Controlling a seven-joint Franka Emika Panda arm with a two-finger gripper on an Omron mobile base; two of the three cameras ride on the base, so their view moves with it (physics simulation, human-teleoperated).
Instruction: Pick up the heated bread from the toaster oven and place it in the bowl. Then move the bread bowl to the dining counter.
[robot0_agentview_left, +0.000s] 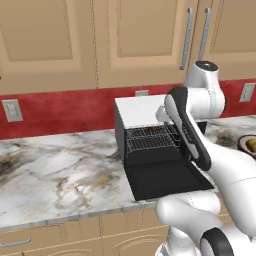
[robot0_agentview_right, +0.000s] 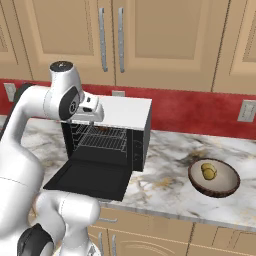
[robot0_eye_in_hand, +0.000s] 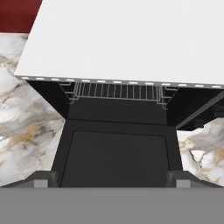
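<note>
The toaster oven (robot0_agentview_left: 150, 145) stands on the marble counter with its black door (robot0_agentview_left: 167, 180) dropped flat. A small brown piece of the heated bread (robot0_agentview_left: 154, 128) shows at the back of the wire rack (robot0_agentview_left: 150, 140). My gripper (robot0_eye_in_hand: 111, 180) hangs open above the oven's front edge and looks down on its white top (robot0_eye_in_hand: 127, 39), the rack (robot0_eye_in_hand: 116, 91) and the door (robot0_eye_in_hand: 118, 157); nothing is between the fingers. The white hand (robot0_agentview_right: 90, 110) sits above the middle of the oven's front edge. The dark-brown bowl (robot0_agentview_right: 214, 177) rests right of the oven and holds two small yellowish lumps. The dining counter is out of view.
Tan wall cabinets (robot0_agentview_right: 150, 40) hang over the counter, with a red backsplash (robot0_agentview_left: 60, 112) and outlets behind. Bare marble (robot0_agentview_left: 55, 170) stretches left of the oven, and more (robot0_agentview_right: 165, 160) lies between oven and bowl. My own arm (robot0_agentview_left: 200, 145) crosses in front of the oven's right side.
</note>
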